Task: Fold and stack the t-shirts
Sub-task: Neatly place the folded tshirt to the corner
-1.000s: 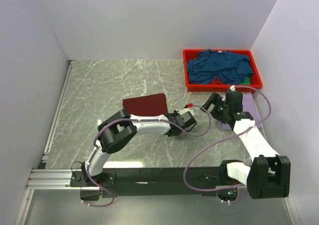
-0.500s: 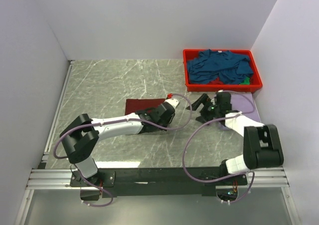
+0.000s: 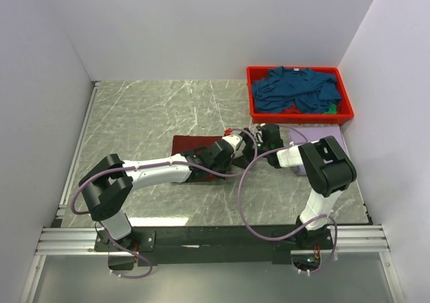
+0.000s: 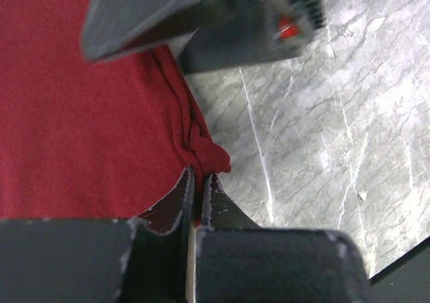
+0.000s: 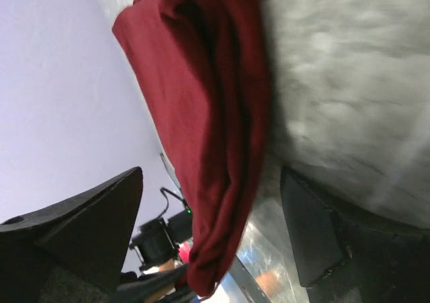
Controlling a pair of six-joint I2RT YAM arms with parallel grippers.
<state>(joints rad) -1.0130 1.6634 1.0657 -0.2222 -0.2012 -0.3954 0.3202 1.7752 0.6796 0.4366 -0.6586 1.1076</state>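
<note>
We see the maroon t-shirt (image 3: 191,142) lying on the bench (image 3: 148,115), off to the left and near side of the red bin (image 3: 250,95). The left tool (image 4: 198,185) has its fingers pressed almost together, pinching a bunched corner of that shirt on the side facing the bin. The right tool (image 5: 211,175) sits just beyond that corner, between the shirt and the bin. Its fingers (image 5: 80,222) are spread wide with the shirt's folded edge between them, and we cannot tell whether they touch the cloth. A pale lavender t-shirt (image 3: 338,140) lies flat on the bench just at the near side of the bin. The teal-blue t-shirts (image 3: 295,91) are heaped inside the bin.
</note>
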